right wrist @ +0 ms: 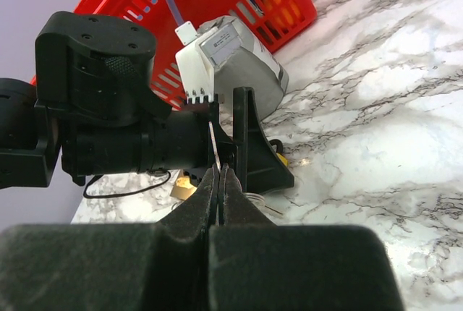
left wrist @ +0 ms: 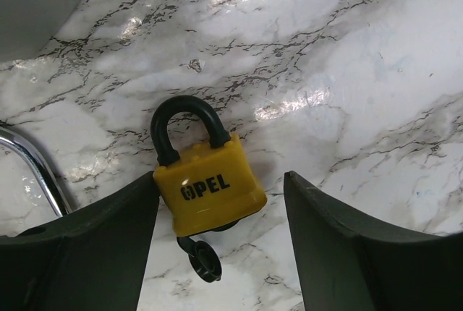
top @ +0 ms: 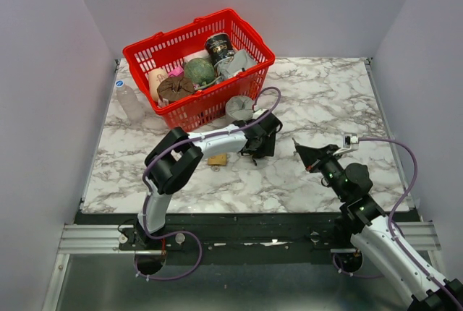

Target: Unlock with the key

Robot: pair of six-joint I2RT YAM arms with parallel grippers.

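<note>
A yellow padlock (left wrist: 210, 184) with a black shackle lies flat on the marble table (left wrist: 362, 72). A black keyhole cap hangs from its underside. My left gripper (left wrist: 221, 177) is open and straddles the padlock: the left finger touches its side, the right finger stands apart. From above, the left gripper (top: 257, 145) hides the padlock. My right gripper (top: 298, 146) is shut and hovers to the right of the left one. In the right wrist view the right gripper (right wrist: 219, 170) points at the left gripper, with a sliver of the padlock (right wrist: 280, 159) showing behind it.
A red basket (top: 195, 112) full of items stands behind the left arm. A grey round object (top: 239, 107) leans at its front and a clear bottle (top: 130, 101) stands to its left. A brass padlock (top: 217, 159) lies near the left arm. Its chrome shackle (left wrist: 32, 163) curves beside the yellow padlock.
</note>
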